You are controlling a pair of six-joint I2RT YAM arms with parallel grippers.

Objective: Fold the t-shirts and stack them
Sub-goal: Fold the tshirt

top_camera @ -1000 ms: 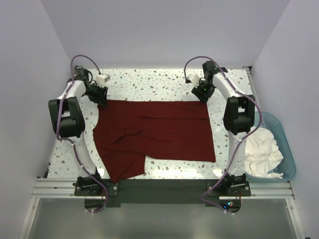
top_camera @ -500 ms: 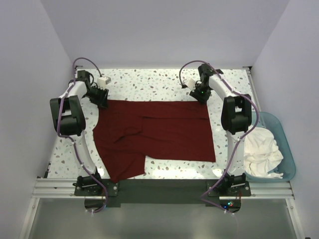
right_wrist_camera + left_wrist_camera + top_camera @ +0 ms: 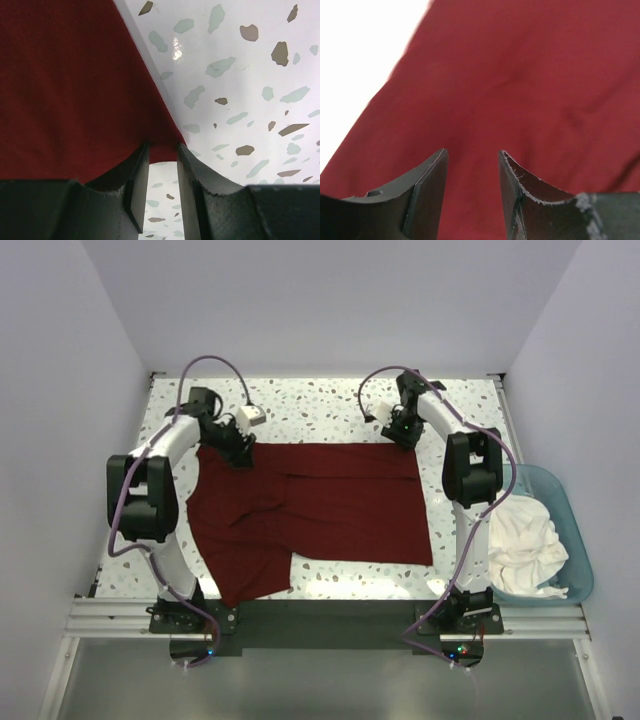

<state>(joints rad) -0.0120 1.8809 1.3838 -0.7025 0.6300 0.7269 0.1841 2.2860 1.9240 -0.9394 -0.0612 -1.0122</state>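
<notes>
The maroon t-shirt (image 3: 330,505) lies spread flat on the speckled table (image 3: 320,405), with a lower left part hanging toward the near edge. My left gripper (image 3: 238,452) is over its far edge, left of centre. In the left wrist view it (image 3: 472,152) is open just above the red cloth (image 3: 520,75), holding nothing. My right gripper (image 3: 405,437) is at the shirt's far right corner. In the right wrist view it (image 3: 162,145) is open, and the corner of the cloth (image 3: 65,75) lies between its fingertips. The white t-shirt (image 3: 525,540) lies crumpled in the tub.
A light blue plastic tub (image 3: 572,525) stands at the table's right edge beside the right arm. Bare speckled tabletop (image 3: 240,75) lies beyond the shirt's far edge. Walls close the table in at the left, back and right.
My left gripper has moved right from the shirt's far left corner to over its far edge. My right gripper has shifted slightly at the far right corner. The shirt has not moved.
</notes>
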